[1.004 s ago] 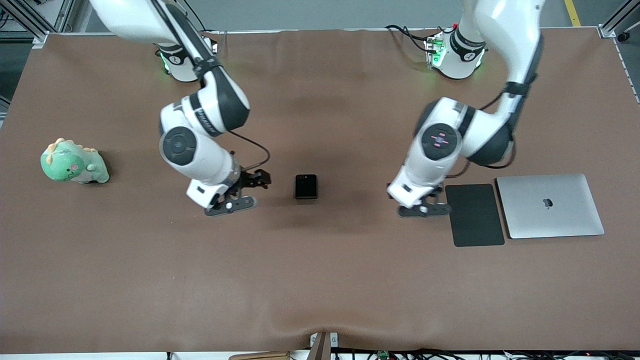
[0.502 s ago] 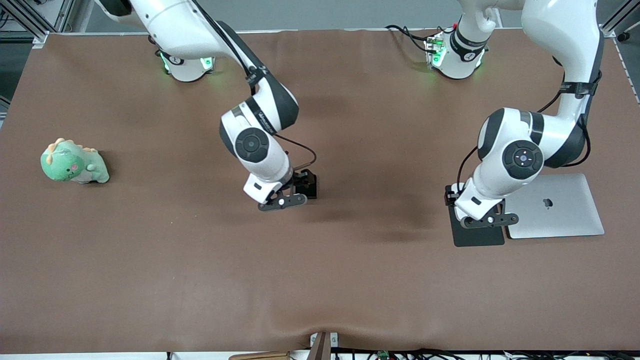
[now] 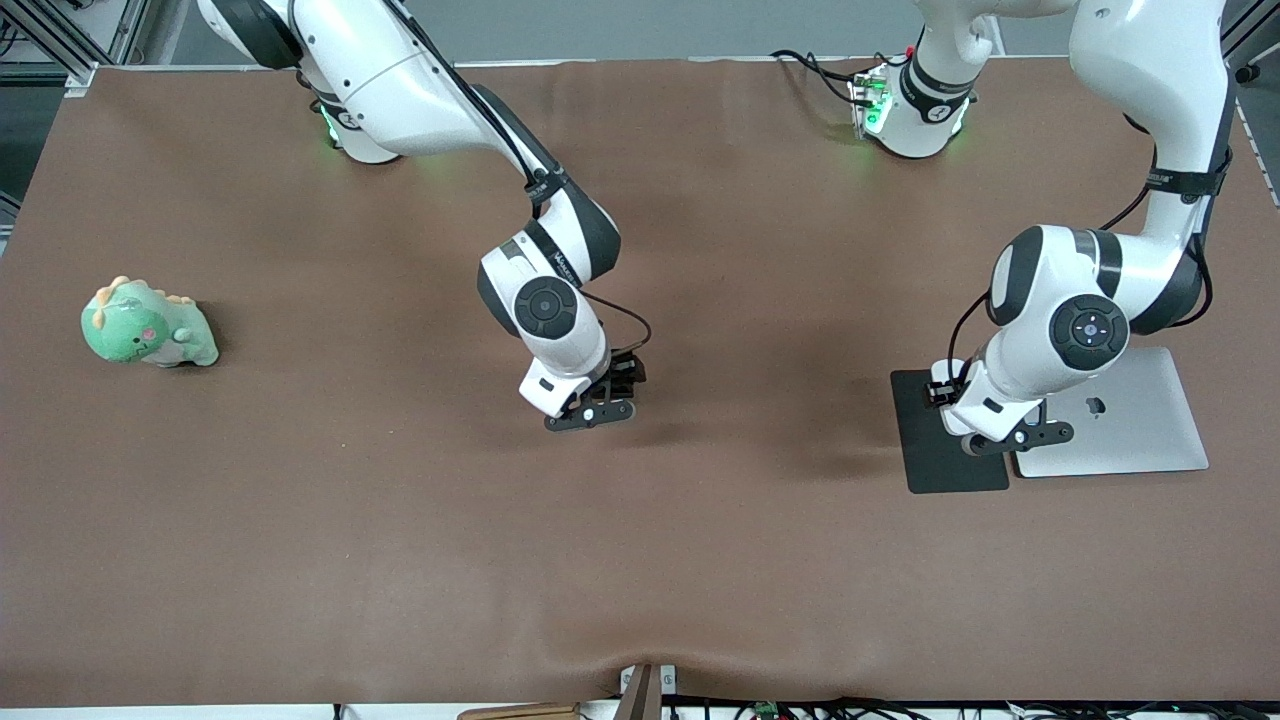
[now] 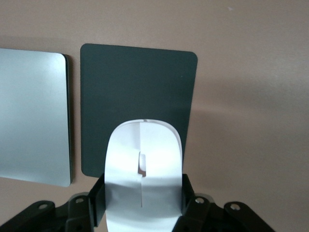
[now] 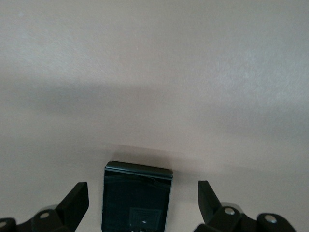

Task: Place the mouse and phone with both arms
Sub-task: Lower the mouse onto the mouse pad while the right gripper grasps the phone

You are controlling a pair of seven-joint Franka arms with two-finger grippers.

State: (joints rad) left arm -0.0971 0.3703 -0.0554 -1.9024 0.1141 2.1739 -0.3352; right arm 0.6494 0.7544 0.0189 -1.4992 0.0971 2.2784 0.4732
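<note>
In the left wrist view the white mouse sits between the jaws of my left gripper, which is shut on its sides. It hangs over the matte black pad, clear of the pad's edge beside the laptop. In the right wrist view the black phone lies flat on the brown table, between the spread fingers of my right gripper. That gripper is open, its fingers stand clear of the phone's sides, and it is low over mid-table. In the front view the right wrist hides the phone.
A closed silver laptop lies beside the pad, toward the left arm's end of the table. A green dinosaur plush sits toward the right arm's end. Brown mat covers the table.
The right arm swung from beside the phone to over it, its fingers still spread. The left arm carried the mouse from mid-table over the black pad, toward the laptop.
</note>
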